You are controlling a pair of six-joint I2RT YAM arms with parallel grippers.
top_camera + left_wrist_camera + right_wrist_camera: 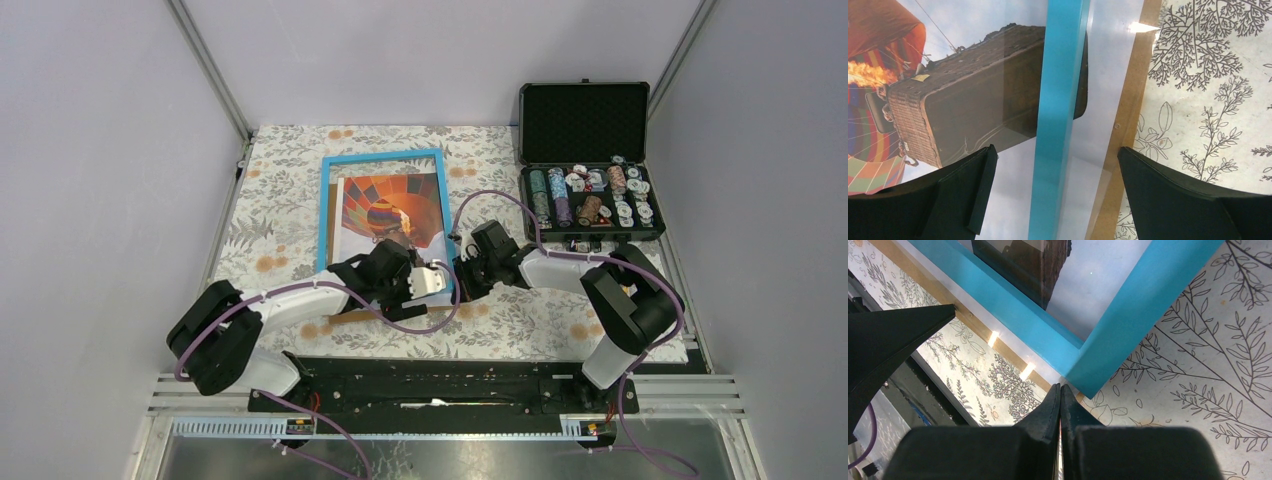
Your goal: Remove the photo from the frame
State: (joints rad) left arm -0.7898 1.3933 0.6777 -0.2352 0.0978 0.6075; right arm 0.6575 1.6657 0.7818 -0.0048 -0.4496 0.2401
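Note:
The frame (325, 210) lies face up on the flowered tablecloth, with a narrow light-blue border. The photo (385, 205) of the orange balloon shows inside it. In the left wrist view the photo's basket (973, 90) lies left of the blue near border (1060, 100), and white print and a brown backing board (1125, 130) stick out beyond it. My left gripper (1055, 170) is open, its jaws either side of that border; it also shows in the top view (412, 278). My right gripper (1060, 387) is shut, tips at the frame's near right corner (1098, 375).
An open black case (590, 205) with poker chips stands at the back right, beside the frame. The brown board's corner (345, 316) pokes out near the left arm. The arms' black base rail (440, 385) runs along the near edge.

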